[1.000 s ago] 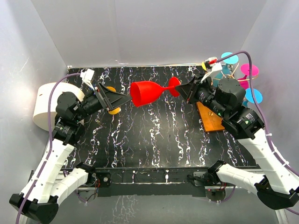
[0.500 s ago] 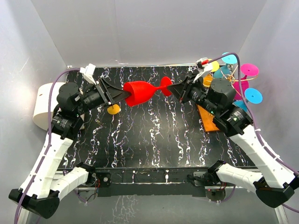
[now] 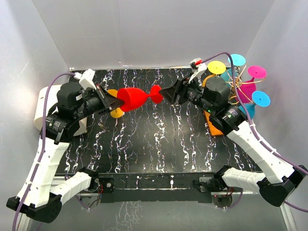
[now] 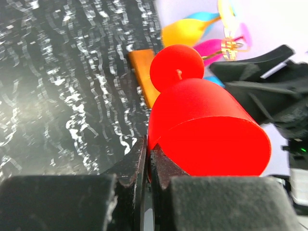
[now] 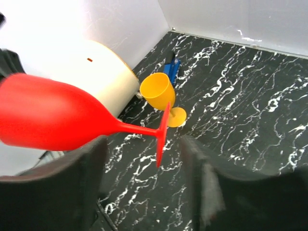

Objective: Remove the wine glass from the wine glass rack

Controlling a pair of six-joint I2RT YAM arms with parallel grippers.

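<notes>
A red wine glass (image 3: 131, 98) lies sideways in the air over the table's middle, foot pointing right. My left gripper (image 3: 114, 101) is shut on the bowl's rim; in the left wrist view the jaws (image 4: 149, 144) pinch the rim of the red bowl (image 4: 207, 125). My right gripper (image 3: 166, 94) is open, its tips just right of the red foot (image 5: 162, 132), which stands between the spread fingers (image 5: 91, 163). The wine glass rack stands at the right: orange base plate (image 3: 215, 126) and gold wire hooks (image 3: 236, 79) holding several coloured glasses.
A yellow glass (image 5: 161, 94) stands upright on the table under the left gripper; it also shows in the top view (image 3: 115, 111). A cream roll (image 3: 41, 108) sits at the left edge, with a blue object (image 5: 171, 67) beside it. White walls enclose the table.
</notes>
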